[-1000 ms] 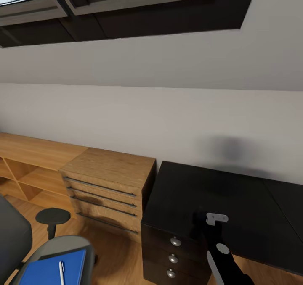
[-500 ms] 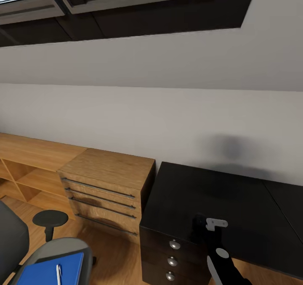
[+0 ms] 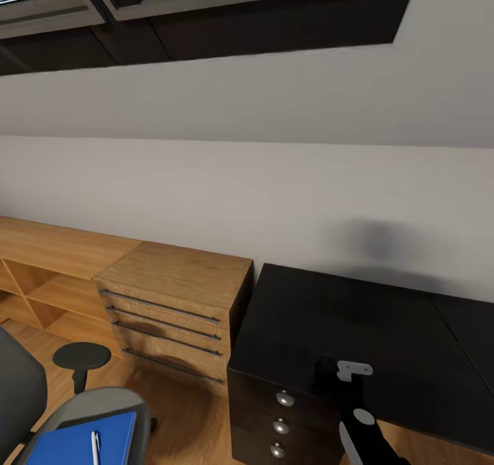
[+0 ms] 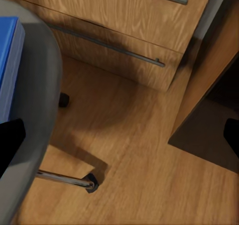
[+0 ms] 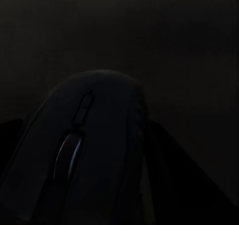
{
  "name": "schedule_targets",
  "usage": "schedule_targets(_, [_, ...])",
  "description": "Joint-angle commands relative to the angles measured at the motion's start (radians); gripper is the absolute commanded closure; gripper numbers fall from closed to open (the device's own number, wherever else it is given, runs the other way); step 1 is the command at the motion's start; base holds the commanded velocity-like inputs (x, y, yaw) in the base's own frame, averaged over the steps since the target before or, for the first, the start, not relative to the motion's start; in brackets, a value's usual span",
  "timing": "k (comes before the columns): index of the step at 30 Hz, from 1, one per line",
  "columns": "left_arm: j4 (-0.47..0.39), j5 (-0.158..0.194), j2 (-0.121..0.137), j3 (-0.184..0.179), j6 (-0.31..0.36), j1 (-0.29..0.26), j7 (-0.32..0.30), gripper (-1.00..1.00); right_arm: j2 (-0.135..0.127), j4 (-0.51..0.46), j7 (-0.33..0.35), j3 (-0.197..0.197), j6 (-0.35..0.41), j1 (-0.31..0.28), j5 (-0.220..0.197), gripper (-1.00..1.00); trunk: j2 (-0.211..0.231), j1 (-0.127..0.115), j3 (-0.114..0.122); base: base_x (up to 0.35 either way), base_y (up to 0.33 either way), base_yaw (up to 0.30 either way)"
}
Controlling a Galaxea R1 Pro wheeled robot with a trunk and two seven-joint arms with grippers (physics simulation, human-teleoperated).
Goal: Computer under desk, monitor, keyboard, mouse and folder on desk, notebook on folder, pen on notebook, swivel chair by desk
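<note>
Head view high over desk (image 3: 384,328) and swivel chair (image 3: 103,407); left wrist above the chair's seat, right wrist tight on mouse (image 5: 94,150).

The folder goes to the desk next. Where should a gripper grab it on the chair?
Probably the folder's near long edge, coming in low from the chair's open front. It lies flat on the swivel chair seat, so only edges are grippable, and a pen rests on top; keep it level.

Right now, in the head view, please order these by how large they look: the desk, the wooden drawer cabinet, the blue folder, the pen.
1. desk
2. wooden drawer cabinet, though the desk sits nearer the camera
3. folder, cut off by the picture's lower edge
4. pen
</note>
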Motion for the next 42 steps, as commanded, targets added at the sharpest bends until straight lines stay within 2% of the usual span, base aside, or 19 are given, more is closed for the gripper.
schedule_targets(1, [0.001, 0.009, -0.001, -0.004, -0.003, -0.001, 0.001, -1.0, 0.0, 0.0, -0.001, -0.002, -0.002, -0.001, -0.002, 1.0, -0.008, 0.004, -0.004, 0.0, 0.0, 0.0])
schedule_targets(20, [0.001, 0.009, -0.001, -0.003, -0.003, -0.001, 0.001, -1.0, -0.001, 0.0, -0.001, -0.002, -0.002, -0.001, -0.002, 1.0, -0.141, 0.077, -0.064, 0.0, 0.0, 0.0])
schedule_targets(32, [0.001, 0.009, -0.001, -0.002, -0.004, -0.001, 0.001, -1.0, -0.001, 0.0, -0.001, -0.001, -0.002, -0.001, -0.001, 1.0, -0.141, 0.077, -0.064, 0.0, 0.0, 0.0])
schedule_targets(33, [0.001, 0.009, -0.001, -0.002, -0.004, -0.001, 0.001, -1.0, -0.001, 0.0, -0.001, -0.001, -0.002, -0.001, -0.001, -1.0, -0.141, 0.077, -0.064, 0.0, 0.0, 0.0])
schedule_targets(42, [0.001, 0.01, -0.001, -0.002, -0.004, -0.001, 0.001, -1.0, -0.001, 0.0, -0.001, -0.001, -0.002, -0.001, 0.0, -1.0, -0.141, 0.077, -0.064, 0.0, 0.0, 0.0])
